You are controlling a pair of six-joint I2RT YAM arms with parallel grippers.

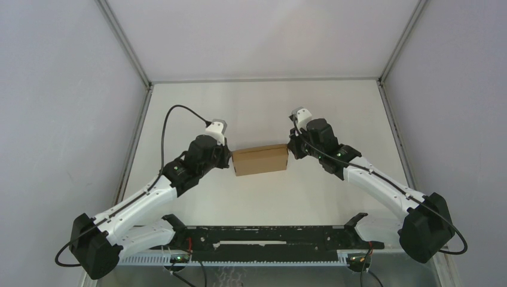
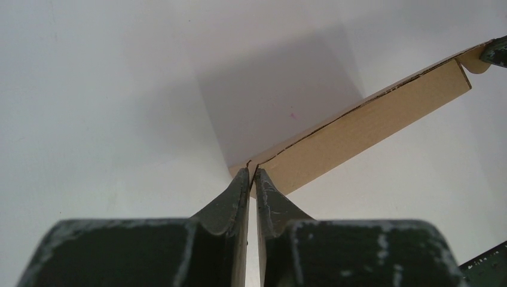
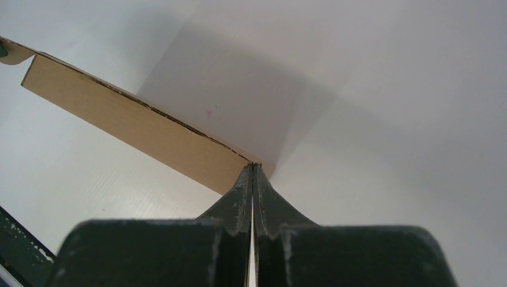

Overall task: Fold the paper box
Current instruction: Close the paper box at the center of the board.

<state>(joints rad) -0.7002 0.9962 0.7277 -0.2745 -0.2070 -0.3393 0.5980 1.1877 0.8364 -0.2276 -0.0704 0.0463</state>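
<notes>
The paper box [image 1: 260, 159] is a flat brown cardboard mailer, held level between the two arms in the middle of the white table. My left gripper [image 1: 229, 156] is at its left end. In the left wrist view the fingers [image 2: 252, 172] are pinched shut on a thin cardboard edge at the box's [image 2: 370, 119] near corner. My right gripper [image 1: 290, 149] is at the right end. Its wrist view shows its fingers [image 3: 253, 166] shut on the corner edge of the box [image 3: 131, 122]. A shadow lies on the table under the box, so it hangs a little above the surface.
A black rail [image 1: 269, 239] with the arm bases runs along the near edge of the table. Grey walls and metal frame posts [image 1: 139, 125] close in the left, right and back sides.
</notes>
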